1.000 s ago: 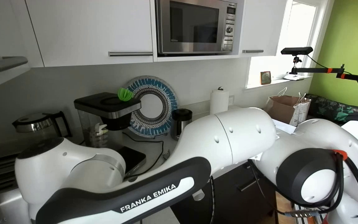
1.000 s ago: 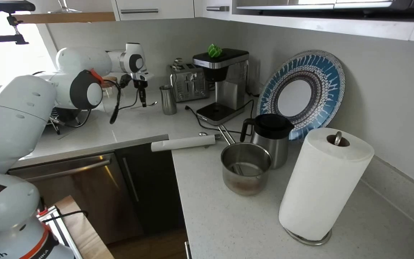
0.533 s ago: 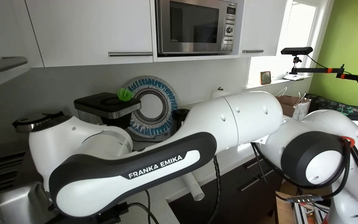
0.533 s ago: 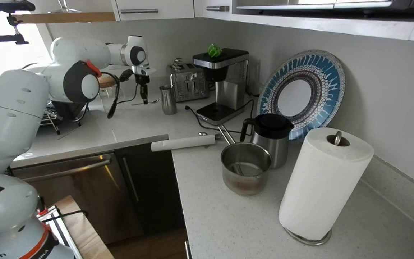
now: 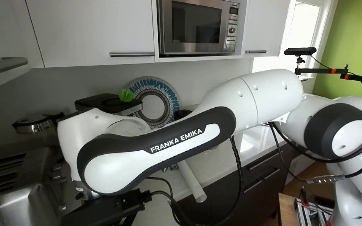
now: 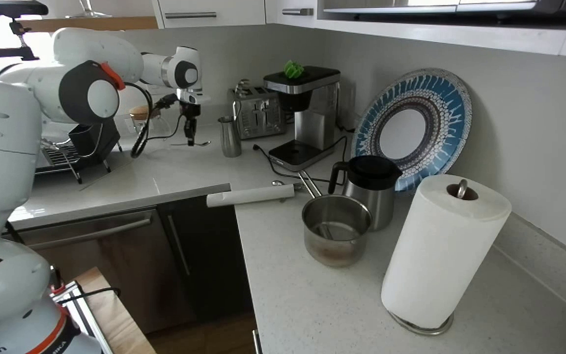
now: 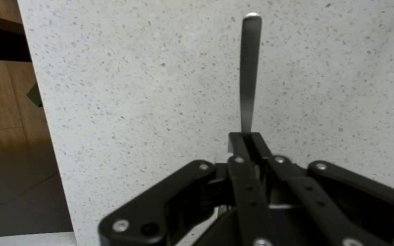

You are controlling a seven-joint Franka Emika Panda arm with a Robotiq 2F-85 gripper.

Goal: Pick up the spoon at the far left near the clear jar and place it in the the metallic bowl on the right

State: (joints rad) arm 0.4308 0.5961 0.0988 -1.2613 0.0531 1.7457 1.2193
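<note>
My gripper [image 6: 191, 143] is shut on the steel spoon [image 6: 205, 143] above the back counter. In the wrist view the gripper [image 7: 246, 134] has its fingertips close together on the narrow part of the spoon's handle [image 7: 250, 65]. The handle points away from the fingers, and the spoon's head is hidden. Its height above the counter is hard to tell. The clear jar [image 6: 139, 114] with a cork lid stands behind the arm. The metallic bowl [image 6: 334, 250], a round steel pot with a long handle, stands on the right counter. The gripper's fingertips are out of frame in the other exterior view.
A steel pitcher [image 6: 230, 140], toaster [image 6: 263, 115] and coffee maker [image 6: 307, 142] stand right of the gripper. A white tube [image 6: 248, 195] lies at the counter corner. A black-lidded carafe [image 6: 379, 196] and paper towel roll [image 6: 445, 255] stand by the pot. A dish rack [image 6: 64, 162] is left.
The arm has risen and swung back, uncovering the toaster in an exterior view. The gripper rose slightly, then shifted away from the pitcher. The spoon moved with it.
</note>
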